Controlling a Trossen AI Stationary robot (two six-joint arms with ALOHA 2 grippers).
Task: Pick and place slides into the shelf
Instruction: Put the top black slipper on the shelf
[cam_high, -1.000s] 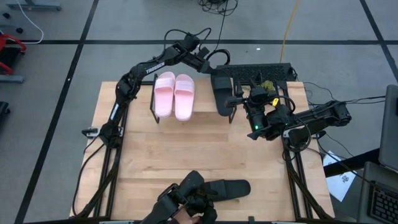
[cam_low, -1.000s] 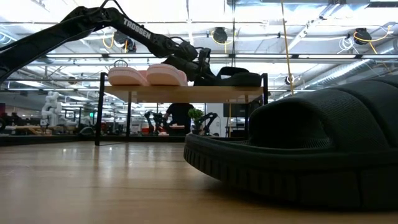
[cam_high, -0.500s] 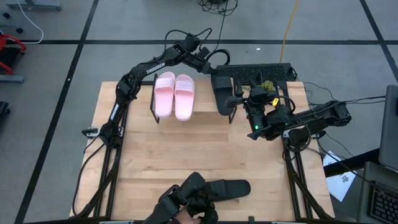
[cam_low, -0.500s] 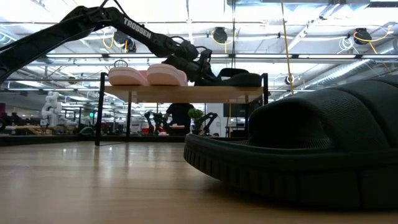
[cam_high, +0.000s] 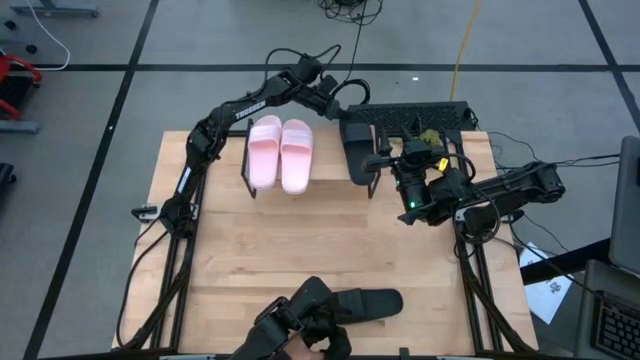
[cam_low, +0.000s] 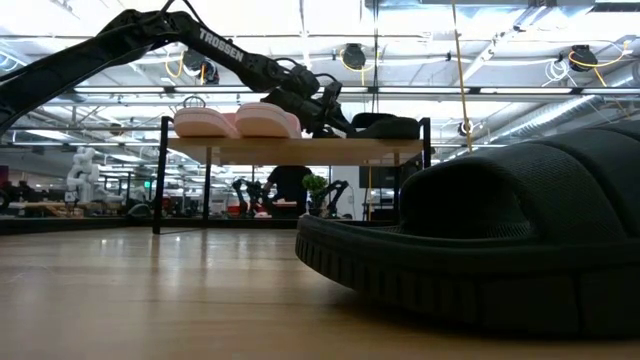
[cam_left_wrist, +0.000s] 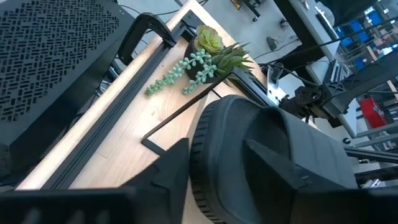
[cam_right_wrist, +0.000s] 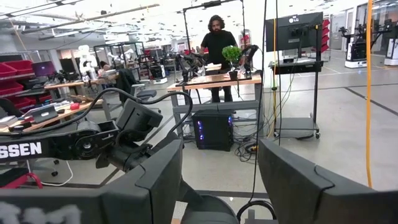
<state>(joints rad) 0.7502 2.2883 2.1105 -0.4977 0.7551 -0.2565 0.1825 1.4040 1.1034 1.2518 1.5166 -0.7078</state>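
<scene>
bench front: one black slide lies unshelved | mid: right end effector hovers beside shelf, fingers apart, empty | far: pink pair and second black slide on shelf; left end effector at its toe, fingers apart around it | progress: three placed, one left

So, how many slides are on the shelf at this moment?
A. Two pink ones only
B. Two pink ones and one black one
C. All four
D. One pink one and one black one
B: the high view shows the pink pair and one black slide on the shelf, while the other black slide lies on the table's near edge.
</scene>
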